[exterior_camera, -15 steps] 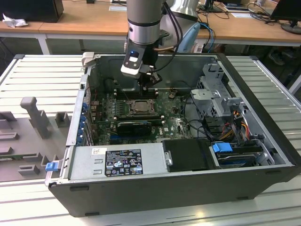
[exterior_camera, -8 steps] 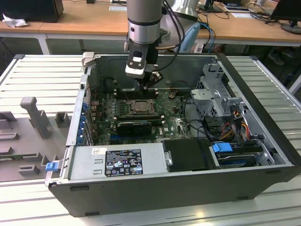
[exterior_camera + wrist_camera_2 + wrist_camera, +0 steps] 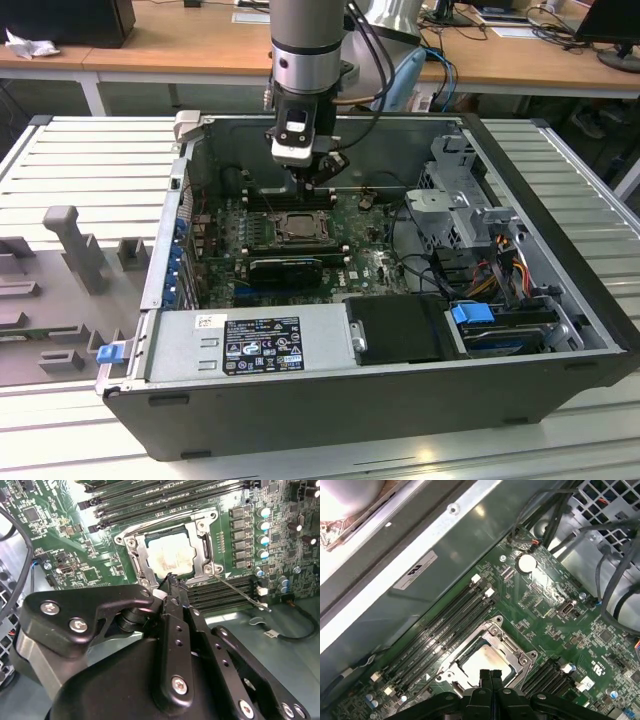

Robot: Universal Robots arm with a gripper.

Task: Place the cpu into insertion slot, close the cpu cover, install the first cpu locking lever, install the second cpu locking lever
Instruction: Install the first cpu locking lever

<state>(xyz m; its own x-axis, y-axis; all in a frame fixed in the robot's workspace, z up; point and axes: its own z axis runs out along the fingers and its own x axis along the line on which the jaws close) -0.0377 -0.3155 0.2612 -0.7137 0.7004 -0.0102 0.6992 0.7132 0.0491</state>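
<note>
In both wrist views the two black fingers (image 3: 484, 679) are pressed together with nothing between them. Their tips hang right at the near edge of the socket, but whether they touch the metal cannot be told.

Just beyond the tips lies the one cpu (image 3: 170, 555), pale and flat, seated in the single insertion slot (image 3: 129, 542). The one cpu cover (image 3: 205, 545) lies down around it, and the chip shows through the cover's cut-out centre.

One thin locking lever (image 3: 240, 592) juts out from a corner of the socket, slanting across the memory slots (image 3: 440, 635). These stand in two banks, one on each side of the socket.

Farthest off is the grey wall of the open computer case (image 3: 400, 400), which rests on a slatted tabletop (image 3: 560, 440).
</note>
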